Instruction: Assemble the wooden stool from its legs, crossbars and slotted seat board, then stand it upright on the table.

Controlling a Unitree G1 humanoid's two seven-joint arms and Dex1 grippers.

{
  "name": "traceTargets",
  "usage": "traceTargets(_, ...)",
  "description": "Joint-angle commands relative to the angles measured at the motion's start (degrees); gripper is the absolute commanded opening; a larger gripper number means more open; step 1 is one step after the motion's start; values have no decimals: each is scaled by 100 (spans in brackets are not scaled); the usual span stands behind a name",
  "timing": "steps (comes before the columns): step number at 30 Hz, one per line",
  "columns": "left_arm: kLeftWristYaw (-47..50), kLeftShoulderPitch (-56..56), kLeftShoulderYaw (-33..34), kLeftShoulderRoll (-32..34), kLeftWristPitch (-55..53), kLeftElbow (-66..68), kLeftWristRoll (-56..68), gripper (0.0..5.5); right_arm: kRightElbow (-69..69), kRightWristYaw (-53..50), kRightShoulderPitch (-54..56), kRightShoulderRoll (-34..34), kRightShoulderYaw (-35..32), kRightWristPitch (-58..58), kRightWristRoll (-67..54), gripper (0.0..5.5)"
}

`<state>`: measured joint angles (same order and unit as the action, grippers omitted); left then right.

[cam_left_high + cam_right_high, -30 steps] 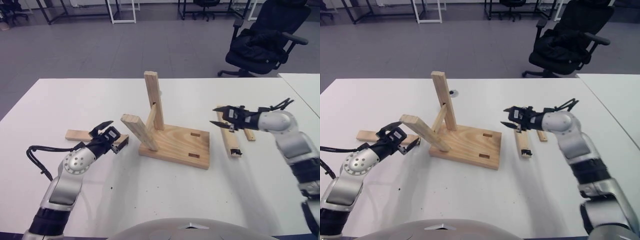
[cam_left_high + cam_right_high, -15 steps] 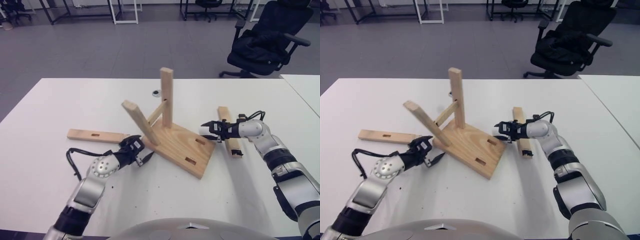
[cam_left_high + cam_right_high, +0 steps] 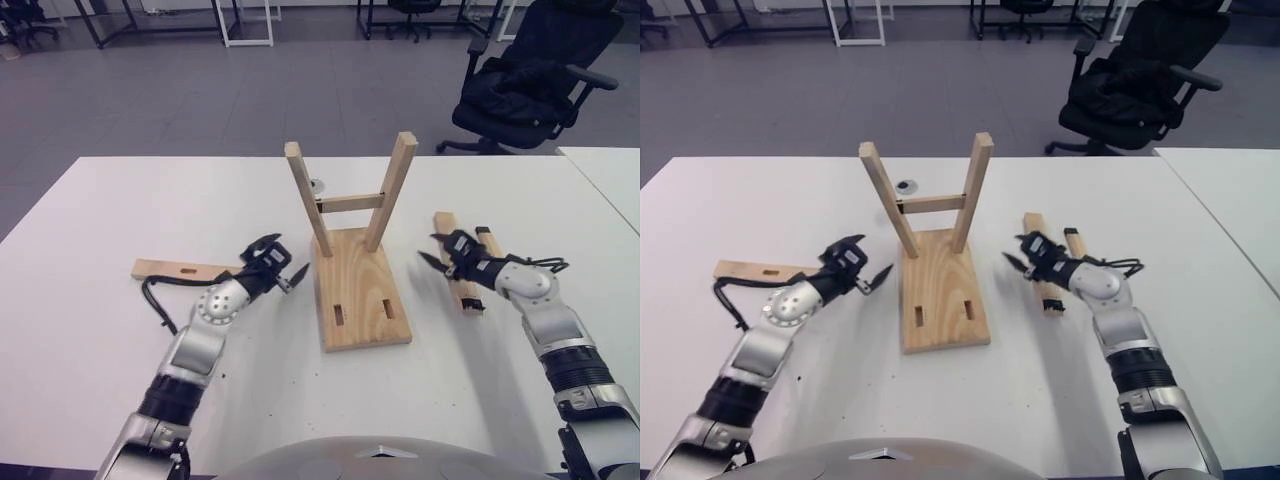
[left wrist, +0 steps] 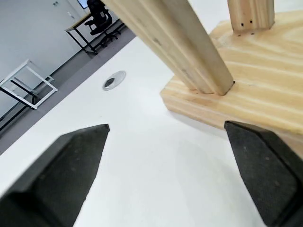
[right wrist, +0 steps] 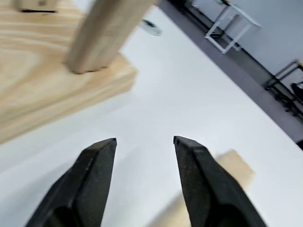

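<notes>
Left eye view: the seat board (image 3: 365, 300) lies flat at centre frame on the surface (image 3: 90, 220), with two legs (image 3: 305, 195) pointing up. The left gripper (image 3: 283, 262) and right gripper (image 3: 432, 250) flank it, both with fingers apart. Left wrist view: fingers spread wide, facing the seat board. Right wrist view: fingers apart, near the seat board.

Even, diffuse light is falling from overhead, making the white desk (image 3: 90, 220) glow brightly without harsh glare. Only soft, faint shadows are hugging the seat board (image 3: 362, 305) between the jaws; the floor (image 3: 200, 90) beyond is looking dimmer.
</notes>
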<state>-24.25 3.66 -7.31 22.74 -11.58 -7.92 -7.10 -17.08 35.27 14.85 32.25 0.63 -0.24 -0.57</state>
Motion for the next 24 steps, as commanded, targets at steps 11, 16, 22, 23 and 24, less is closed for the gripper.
traceTargets(11, 755, -85, 1731, 754, 126, 1579, -47, 450, -8, -468, -308, -254, -73, 57, 107, 227)
traceTargets(16, 350, -189, 1274, 551, 279, 1813, 97, 450, -79, -427, -245, -260, -42, 65, 92, 227)
traceTargets(22, -1076, -984, 620, 793, 1511, 1404, 677, 450, -213, -258, -168, -167, -51, 50, 70, 227)
traceTargets(23, -1329, -1072, 532, 845, 1807, 1362, 795, 450, -244, -222, -161, -148, -55, 44, 69, 227)
traceTargets(24, -1572, -1133, 437, 906, 2087, 1314, 885, 450, -277, -192, -152, -132, -57, 33, 68, 227)
